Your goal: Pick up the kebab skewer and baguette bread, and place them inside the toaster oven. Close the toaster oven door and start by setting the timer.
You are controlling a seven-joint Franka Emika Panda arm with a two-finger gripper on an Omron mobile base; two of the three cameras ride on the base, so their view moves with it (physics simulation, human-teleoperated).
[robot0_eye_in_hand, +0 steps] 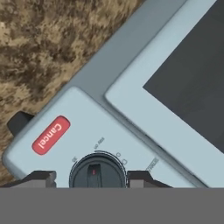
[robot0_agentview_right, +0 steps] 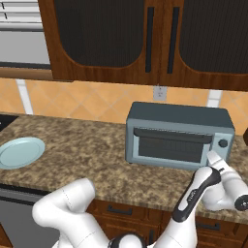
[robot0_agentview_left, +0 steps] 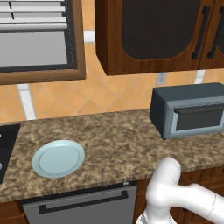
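Your fingers stand apart, one tip on each side of the round black timer dial on the toaster oven; from the hand view you cannot tell whether the tips touch the dial or only flank it. The dial carries a small red mark, with tiny dark grey lettering around its rim, too small to read. Just beside it on the pale control panel sits a red Cancel button. Next to the panel lies the toaster oven door, shut flat against the oven front, its dark glass window framed in pale grey and its dark bar handle running level along the top edge.

In the right base view your gripper presses up to the oven's right-hand front corner. The oven stands on the speckled brown countertop, its long side running along the tiled wall, its door facing the robot. What lies inside is hidden behind the dark glass.

Well to the left on the countertop rests a pale blue plate, holding nothing. Wooden cabinets hang above.
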